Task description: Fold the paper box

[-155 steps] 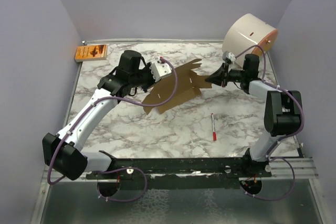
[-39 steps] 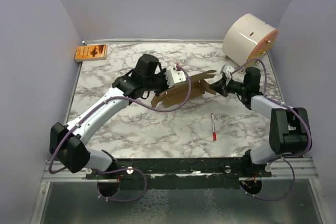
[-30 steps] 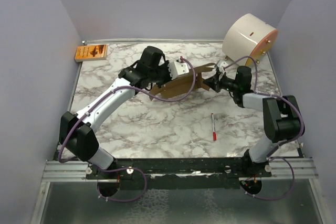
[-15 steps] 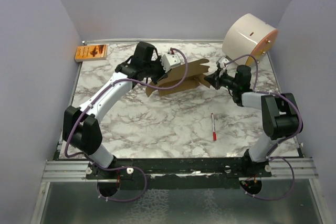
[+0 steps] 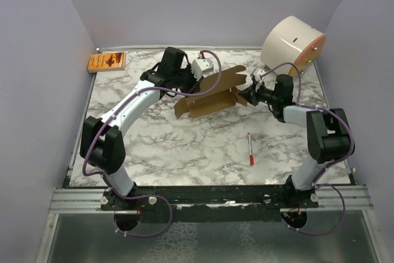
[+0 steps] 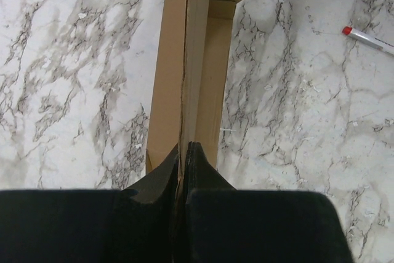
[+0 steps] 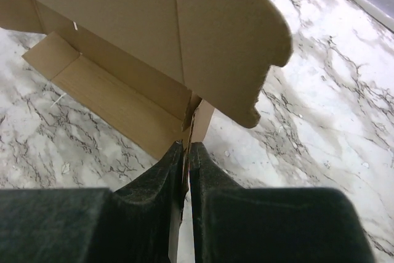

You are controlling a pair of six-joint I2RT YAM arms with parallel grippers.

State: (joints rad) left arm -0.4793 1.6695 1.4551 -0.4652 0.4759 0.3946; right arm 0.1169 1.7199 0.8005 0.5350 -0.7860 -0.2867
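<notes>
Cardboard this thin may tear or crease wrongly if either arm tugs, since the box, half-raised near the table's far edge, is pinched tight at two edges by the left gripper and right gripper.

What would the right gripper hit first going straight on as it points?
The paper box: the right gripper pinches its flap edge, and the box's folded panels lie directly ahead, though depth is unclear.

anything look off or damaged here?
No damage visible. The paper box is half-folded, pinched by left gripper and right gripper. Only oddity: a red-and-white pen loose on the table.
</notes>
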